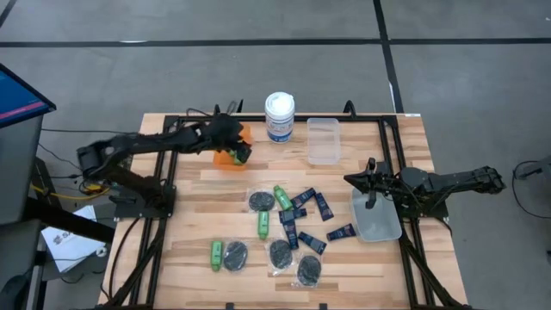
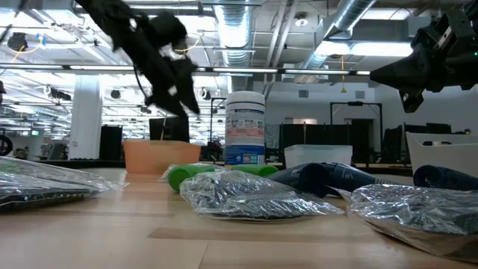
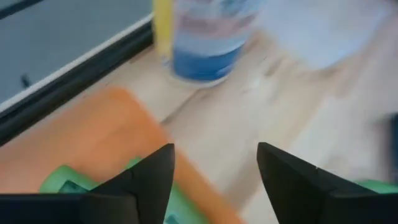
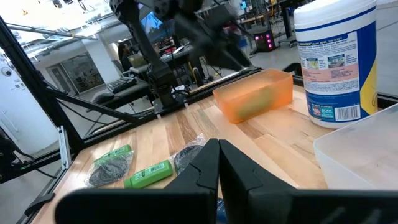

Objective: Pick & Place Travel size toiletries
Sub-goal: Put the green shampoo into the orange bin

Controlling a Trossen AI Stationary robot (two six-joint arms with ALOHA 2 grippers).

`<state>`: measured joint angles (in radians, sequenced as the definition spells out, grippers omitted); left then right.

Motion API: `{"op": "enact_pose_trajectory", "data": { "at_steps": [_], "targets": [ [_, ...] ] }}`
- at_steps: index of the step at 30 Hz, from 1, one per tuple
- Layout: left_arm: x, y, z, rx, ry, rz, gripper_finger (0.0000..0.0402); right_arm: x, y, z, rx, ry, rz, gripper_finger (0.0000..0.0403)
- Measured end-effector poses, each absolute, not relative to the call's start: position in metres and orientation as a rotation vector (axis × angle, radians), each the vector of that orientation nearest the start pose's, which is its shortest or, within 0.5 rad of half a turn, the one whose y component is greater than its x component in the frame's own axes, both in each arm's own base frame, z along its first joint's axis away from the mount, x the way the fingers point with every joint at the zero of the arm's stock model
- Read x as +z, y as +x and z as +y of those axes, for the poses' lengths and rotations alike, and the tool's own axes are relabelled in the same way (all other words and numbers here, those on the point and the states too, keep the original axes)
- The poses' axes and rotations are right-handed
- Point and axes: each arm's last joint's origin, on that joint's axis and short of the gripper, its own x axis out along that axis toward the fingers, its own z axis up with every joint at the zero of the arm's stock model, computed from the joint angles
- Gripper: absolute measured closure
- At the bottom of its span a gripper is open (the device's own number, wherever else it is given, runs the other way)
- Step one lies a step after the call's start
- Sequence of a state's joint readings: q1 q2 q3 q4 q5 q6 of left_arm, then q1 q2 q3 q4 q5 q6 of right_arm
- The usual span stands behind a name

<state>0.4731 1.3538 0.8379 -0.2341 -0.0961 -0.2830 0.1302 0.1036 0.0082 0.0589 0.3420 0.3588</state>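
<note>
- High view: the left end effector (image 1: 238,148) hangs over the orange bin (image 1: 231,155) at the far left part of the desk (image 1: 189,232), beside the white canister (image 1: 279,116). The toiletries lie well apart from it, spread over the near middle of the desk: green bottles (image 1: 263,223), navy tubes (image 1: 323,205) and black discs in clear packets (image 1: 261,201). The right end effector (image 1: 368,181) sits over the far edge of a clear bin (image 1: 376,220) on the right; a second clear bin (image 1: 323,140) stands right of the canister.
- Low view: the left end effector (image 2: 173,86) is above the orange bin (image 2: 161,156), clear of its rim. A green bottle (image 2: 196,174), crinkled packets (image 2: 246,193) and a navy tube (image 2: 321,176) lie nearer the camera. The right end effector (image 2: 412,75) hovers high at the right.
- Left wrist view: the left end effector's fingers (image 3: 149,177) stand spread apart, released, with nothing between them. Just below them a green bottle (image 3: 74,183) lies in the orange bin (image 3: 93,137); the canister (image 3: 208,37) stands beyond.
- Right wrist view: the right end effector (image 4: 219,163) is clenched, fingers pressed together on nothing. Beyond it green bottles (image 4: 148,174) and a packet (image 4: 111,167) lie on the desk; something green shows through the orange bin's (image 4: 255,94) wall.
</note>
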Motion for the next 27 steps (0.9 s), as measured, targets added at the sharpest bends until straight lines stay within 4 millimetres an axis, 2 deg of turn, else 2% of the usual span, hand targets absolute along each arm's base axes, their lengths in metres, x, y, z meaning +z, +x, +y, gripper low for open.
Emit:
{"op": "enact_pose_trajectory", "data": {
  "at_steps": [6,11,14,21,27],
  "targets": [
    [0.263,0.22,0.069,0.491,-0.391,0.677,0.0182,0.164,0.102,0.004,-0.216,0.349,-0.003,0.0403],
    [0.276,0.204,0.009,0.32,-0.481,0.717,0.0192,0.164,0.102,0.004,-0.216,0.349,-0.003,0.0403],
    [0.277,0.201,-0.029,0.203,-0.559,0.74,0.0194,0.164,0.102,0.004,-0.216,0.349,-0.003,0.0403],
    [0.256,0.19,-0.107,0.084,-0.712,0.955,0.0202,0.164,0.102,0.004,-0.216,0.349,-0.003,0.0403],
    [0.228,0.182,-0.155,0.146,-0.83,1.141,0.022,0.164,0.102,0.004,-0.216,0.349,-0.002,0.0403]
  ]
}}
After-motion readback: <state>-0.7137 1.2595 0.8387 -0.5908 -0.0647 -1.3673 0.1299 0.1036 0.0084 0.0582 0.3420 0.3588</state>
